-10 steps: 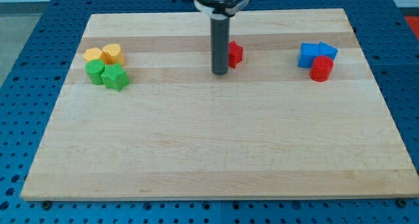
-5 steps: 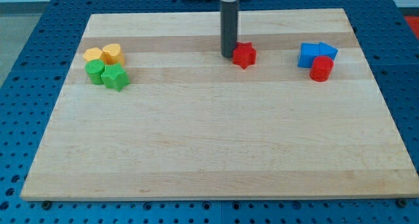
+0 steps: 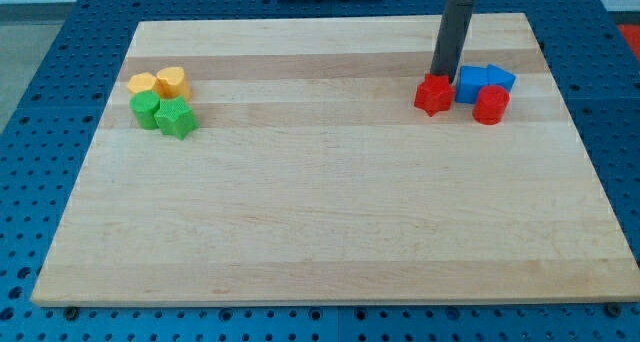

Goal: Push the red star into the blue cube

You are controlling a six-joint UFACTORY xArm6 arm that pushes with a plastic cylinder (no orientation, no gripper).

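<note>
Near part of the surface (image 3: pixel 320 232) is bare. Mid-depth at the view's left, well apart from the job: green star (image 3: pixel 176 117) and another green block (image 3: pixel 146 109), two yellow blocks (image 3: pixel 160 82) just behind them.

At the view's right: red star (image 3: pixel 433 94) sits just left of the blue cube (image 3: pixel 471 84), looks touching or a hair off, can't tell. A red cylinder (image 3: pixel 490 104) sits against the blue cluster's front; second blue block (image 3: pixel 499 79) is on the cube's right.

My tip (image 3: pixel 440 77) is right behind the star's top edge, in the notch between star and cube. No jaws here, plain rod, holding nothing.

Key relation: star lies toward the view's bottom and slightly left of my tip, cube to its right. So I judge the tip is on the wrong side for a final rightward nudge; it would need to get to the star's left.
</note>
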